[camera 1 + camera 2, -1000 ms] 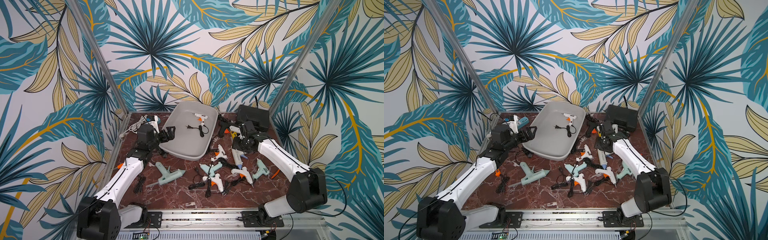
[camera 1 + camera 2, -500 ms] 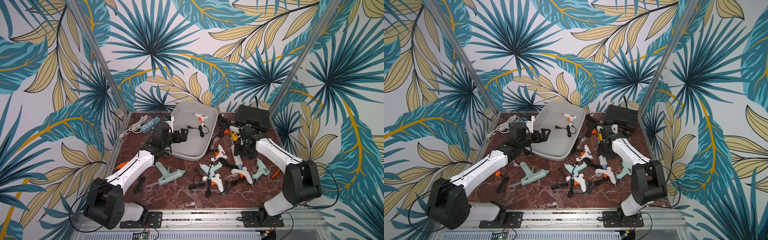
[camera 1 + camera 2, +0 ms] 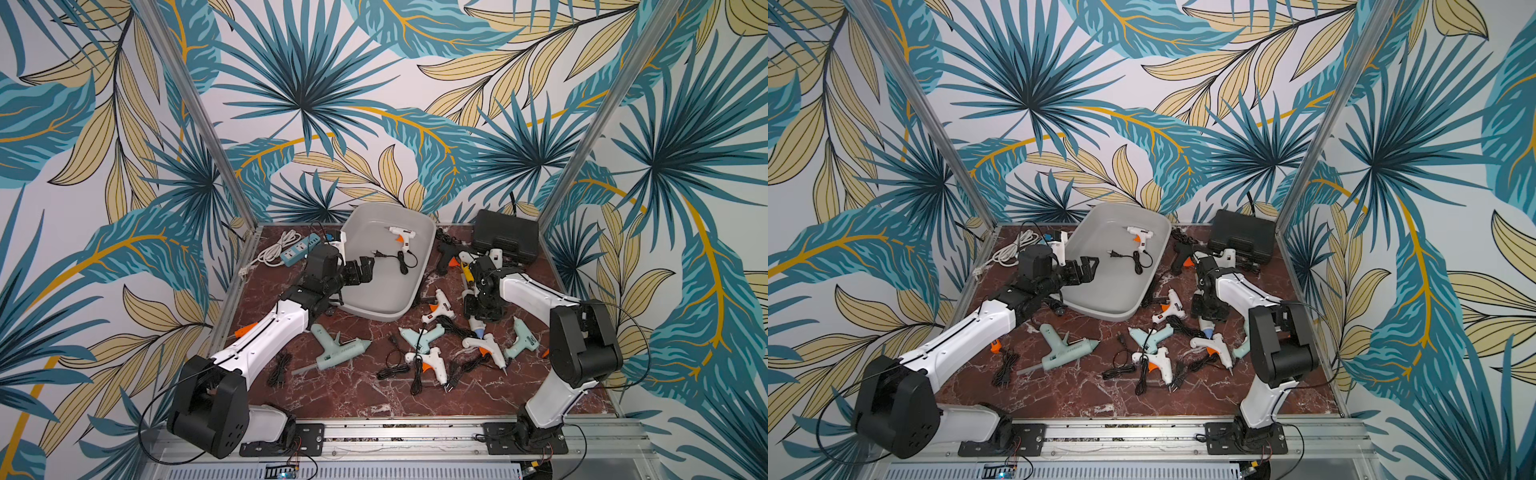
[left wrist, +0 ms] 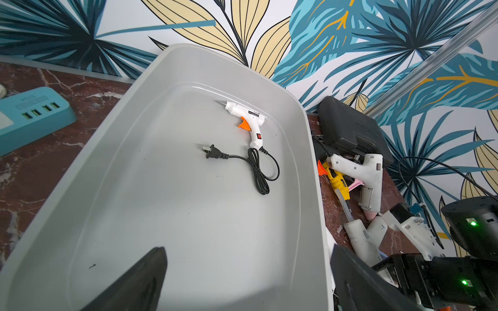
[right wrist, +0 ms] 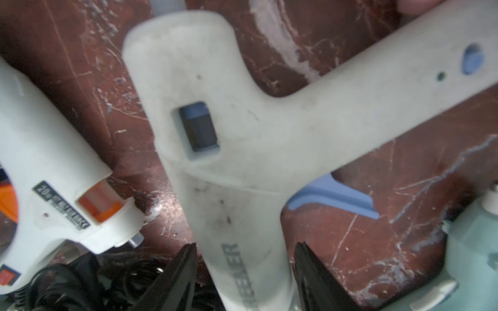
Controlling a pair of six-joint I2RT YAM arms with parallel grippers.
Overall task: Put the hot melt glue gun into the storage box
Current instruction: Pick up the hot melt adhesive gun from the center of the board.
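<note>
Right gripper (image 5: pixel 244 249) points down, with its fingers (image 5: pixel 186 269) one on each side of the barrel of a white glue gun (image 5: pixel 242 150) with a blue trigger. The fingers straddle the barrel but are not squeezing it yet. The gun still lies on the table in the right wrist view. In a top view the white glue gun (image 3: pixel 477 328) is outside the storage box (image 3: pixel 382 295), near its right front corner and under the right wrist. An orange-trigger gun (image 5: pixel 54 188) lies just beside it, with tangled black cord (image 5: pixel 80 282) near the fingers.

Left gripper (image 4: pixel 248 249) has its jaws wide apart and is empty, hanging over the box's left wall. One small glue gun (image 4: pixel 246 118) is already in the box at the far end.

Step looks like the grasp phase of the pick, with nothing carried yet. Next move probably needs:
- a firm close on the barrel
- a straight lift clear of the neighbouring gun and cord
- a swing across the box rim and a release onto bare floor

The left gripper over the box could get in the way.
</note>
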